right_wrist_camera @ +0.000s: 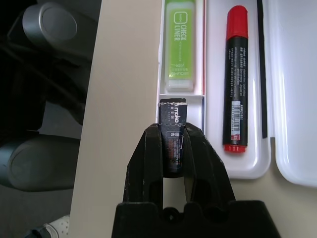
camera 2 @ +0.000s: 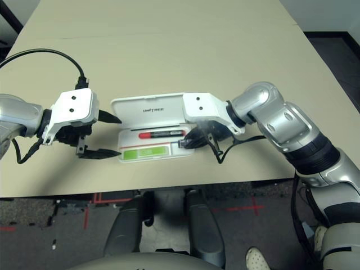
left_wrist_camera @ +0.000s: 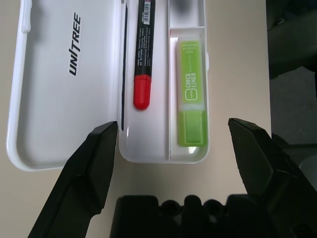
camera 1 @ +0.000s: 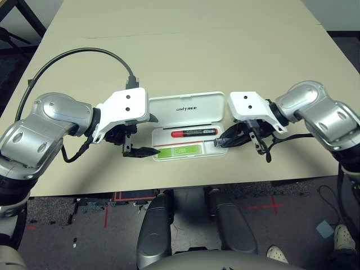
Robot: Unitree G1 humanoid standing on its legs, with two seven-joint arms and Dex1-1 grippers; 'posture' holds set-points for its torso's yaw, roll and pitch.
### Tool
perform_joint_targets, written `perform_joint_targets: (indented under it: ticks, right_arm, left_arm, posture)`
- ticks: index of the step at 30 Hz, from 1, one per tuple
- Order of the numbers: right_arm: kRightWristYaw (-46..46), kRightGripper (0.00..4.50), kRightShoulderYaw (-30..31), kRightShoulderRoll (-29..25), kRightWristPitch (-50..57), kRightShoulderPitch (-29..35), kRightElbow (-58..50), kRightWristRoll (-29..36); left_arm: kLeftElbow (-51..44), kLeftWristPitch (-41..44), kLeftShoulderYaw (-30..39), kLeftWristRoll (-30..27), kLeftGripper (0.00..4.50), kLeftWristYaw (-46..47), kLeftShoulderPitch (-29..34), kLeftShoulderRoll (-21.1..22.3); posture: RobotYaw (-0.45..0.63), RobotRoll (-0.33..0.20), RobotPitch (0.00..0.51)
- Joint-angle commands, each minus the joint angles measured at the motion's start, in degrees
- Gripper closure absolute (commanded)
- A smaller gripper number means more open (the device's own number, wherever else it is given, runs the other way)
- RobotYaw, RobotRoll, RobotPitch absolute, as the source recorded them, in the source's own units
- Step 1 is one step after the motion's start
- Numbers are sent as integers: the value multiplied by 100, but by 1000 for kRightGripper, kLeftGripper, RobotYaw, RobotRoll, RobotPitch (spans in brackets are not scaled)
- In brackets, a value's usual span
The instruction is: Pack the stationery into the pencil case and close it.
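Left eye view: white pencil case (camera 1: 188, 121) lies open on the table (camera 1: 185, 50) near its front edge, lid w/ "UNITREE" lettering folded back flat, tray toward the robot. Red marker (camera 1: 194, 133) lies lengthwise in the tray's rear section; green bar (camera 1: 183, 151), labelled "CHECK LINER", lies in the front section alongside it.

Left claw (camera 1: 136, 144) sits just off the case's left end, fingers spread wide w/ nothing between them. Left wrist view: its two fingertips (left_wrist_camera: 101, 148) flank the case's near end, one by the lid corner, the other off the tray's outer side, not touching either.

Right claw (right_wrist_camera: 174, 136) is at the case's right end, fingers pressed together on a small dark piece (right_wrist_camera: 173, 131) w/ white print. Right wrist view: that piece pokes past the fingertips over the small end compartment of the tray, next to the green bar's end. Can't tell if it touches the tray floor.
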Motion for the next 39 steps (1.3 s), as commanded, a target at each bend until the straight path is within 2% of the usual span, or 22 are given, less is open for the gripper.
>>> perform_joint_targets:
  ticks: [1, 8, 11, 15, 18, 19, 23, 26, 33, 39]
  right_arm:
    - [-37, 4206, 69, 70, -106, 97, 98, -162]
    - [-170, 4206, 5, 306, -344, 204, 312, -298]
    - [-186, 3207, -24, 341, -377, 234, 335, -320]
    - [-98, 1664, -158, 283, -463, 220, 392, -251]
    - [24, 435, -422, 174, -475, 190, 427, -56]
    - [79, 146, -562, 135, -459, 186, 426, 49]
    - [204, 66, -1316, -9, -19, 164, 368, 760]
    - [336, 66, -1704, -336, 436, 204, 305, 1122]
    - [229, 66, -2184, -1374, 1015, 605, 134, 1277]
    - [76, 66, -2563, -1709, 1244, 1023, -132, 1536]
  left_arm:
    - [-104, 58, 47, -51, 0, 29, 95, 55]
    - [-133, 56, 73, -71, 0, 64, 152, 66]
    - [-136, 45, 77, -78, 0, 67, 165, 71]
    - [-139, 33, 76, -91, 0, 68, 176, 83]
    - [-114, 9, 72, -78, 0, 76, 190, 83]
    - [-104, 2, 75, -70, 0, 80, 200, 87]
    - [-91, 5, 129, -67, 0, 99, 274, 123]
    - [-70, -6, 152, -54, 0, 117, 327, 131]
    - [46, -100, 147, 20, 0, 104, 381, 157]
    - [158, -180, 86, 78, 0, 100, 359, 114]
  posture:
    - [33, 0, 239]
    - [33, 0, 235]
    - [33, 0, 234]
    - [30, 0, 234]
    - [32, 0, 235]
    - [32, 0, 235]
    - [33, 0, 234]
    - [29, 0, 234]
    - [3, 0, 237]
    - [-15, 0, 242]
